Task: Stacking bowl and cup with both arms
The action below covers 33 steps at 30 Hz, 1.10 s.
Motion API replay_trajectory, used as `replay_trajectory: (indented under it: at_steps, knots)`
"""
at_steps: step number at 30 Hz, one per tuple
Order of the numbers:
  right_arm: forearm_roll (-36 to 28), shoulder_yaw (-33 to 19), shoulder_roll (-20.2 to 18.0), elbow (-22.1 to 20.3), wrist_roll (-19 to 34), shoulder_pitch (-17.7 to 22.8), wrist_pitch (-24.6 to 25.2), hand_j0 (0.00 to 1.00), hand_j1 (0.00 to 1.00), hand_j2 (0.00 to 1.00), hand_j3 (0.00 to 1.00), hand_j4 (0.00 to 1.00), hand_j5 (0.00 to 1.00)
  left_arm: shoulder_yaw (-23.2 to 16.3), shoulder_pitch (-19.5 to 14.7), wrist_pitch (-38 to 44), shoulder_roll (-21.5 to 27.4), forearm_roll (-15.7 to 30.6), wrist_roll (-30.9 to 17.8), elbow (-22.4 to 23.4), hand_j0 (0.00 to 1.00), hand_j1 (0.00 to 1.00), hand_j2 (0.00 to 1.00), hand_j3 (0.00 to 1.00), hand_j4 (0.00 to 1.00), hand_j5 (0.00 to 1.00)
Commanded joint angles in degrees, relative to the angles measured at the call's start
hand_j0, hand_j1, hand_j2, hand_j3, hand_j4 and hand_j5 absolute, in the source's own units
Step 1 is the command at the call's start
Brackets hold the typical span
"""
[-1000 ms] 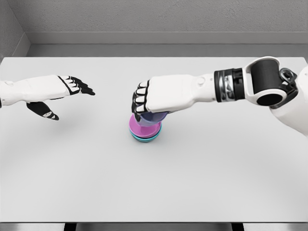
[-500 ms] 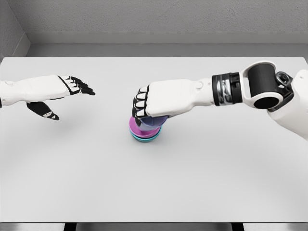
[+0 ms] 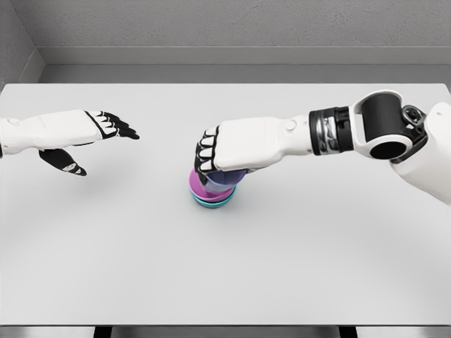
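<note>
While the right arm reaches in over the white table (image 3: 317, 253), the scene reads as follows.
Right hand (image 3: 232, 149): fingers curled down around a purple cup (image 3: 224, 179), clamped on it from above.
Cup: directly beneath the right hand's palm, seated in the pink bowl (image 3: 200, 187).
Bowl: under the cup, resting on a teal piece (image 3: 211, 203).
Left hand (image 3: 77, 134): well away to the left of the right hand, fingers extended, holding nothing.

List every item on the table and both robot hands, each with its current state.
Teal bowl: upright on the table, bottom of stack.
Pink bowl: nested in the teal bowl.
Purple cup: sitting in the pink bowl, gripped from above.
Right robot hand: curled around the purple cup.
Left robot hand: open, holding nothing.
</note>
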Motion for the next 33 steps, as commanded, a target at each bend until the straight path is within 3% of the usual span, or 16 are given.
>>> replay_trajectory:
  at_steps: [1, 25, 26, 27, 28, 29, 33]
  knots:
    - [-0.26, 0.51, 0.23, 0.44, -0.03, 0.00, 0.17, 0.55, 0.55, 0.55, 0.55, 0.55, 0.55, 0.03, 0.00, 0.15, 0.11, 0.34, 0.03, 0.00, 1.00, 1.00, 1.00, 1.00, 1.00, 1.00]
    - [0.09, 0.78, 0.76, 1.23, -0.03, -0.09, 0.17, 0.55, 0.55, 0.55, 0.55, 0.55, 0.55, 0.03, 0.00, 0.15, 0.11, 0.34, 0.03, 0.00, 1.00, 1.00, 1.00, 1.00, 1.00, 1.00]
    - [0.09, 0.51, 0.76, 1.58, -0.03, -0.26, 0.17, 0.65, 0.65, 0.65, 0.65, 0.65, 0.65, 0.03, 0.00, 0.15, 0.11, 0.34, 0.03, 0.00, 1.00, 1.00, 1.00, 1.00, 1.00, 1.00]
    - [0.27, 0.34, 1.11, 1.84, -0.03, -0.26, 0.17, 0.84, 0.84, 0.84, 0.84, 0.84, 0.84, 0.03, 0.00, 0.15, 0.11, 0.34, 0.03, 0.00, 1.00, 1.00, 1.00, 1.00, 1.00, 1.00]
    - [0.45, 0.25, 1.11, 2.02, -0.03, -0.26, 0.17, 0.96, 0.96, 0.96, 0.96, 0.96, 0.96, 0.03, 0.00, 0.15, 0.11, 0.34, 0.03, 0.00, 1.00, 1.00, 1.00, 1.00, 1.00, 1.00]
    - [0.45, 0.16, 1.11, 2.02, -0.03, -0.26, 0.17, 1.00, 1.00, 1.00, 1.00, 1.00, 1.00, 0.03, 0.00, 0.15, 0.11, 0.34, 0.03, 0.00, 1.00, 1.00, 1.00, 1.00, 1.00, 1.00]
    - [0.36, 0.16, 1.11, 2.02, -0.03, -0.35, 0.17, 1.00, 1.00, 1.00, 1.00, 1.00, 1.00, 0.03, 0.00, 0.15, 0.11, 0.34, 0.03, 0.00, 1.00, 1.00, 1.00, 1.00, 1.00, 1.00]
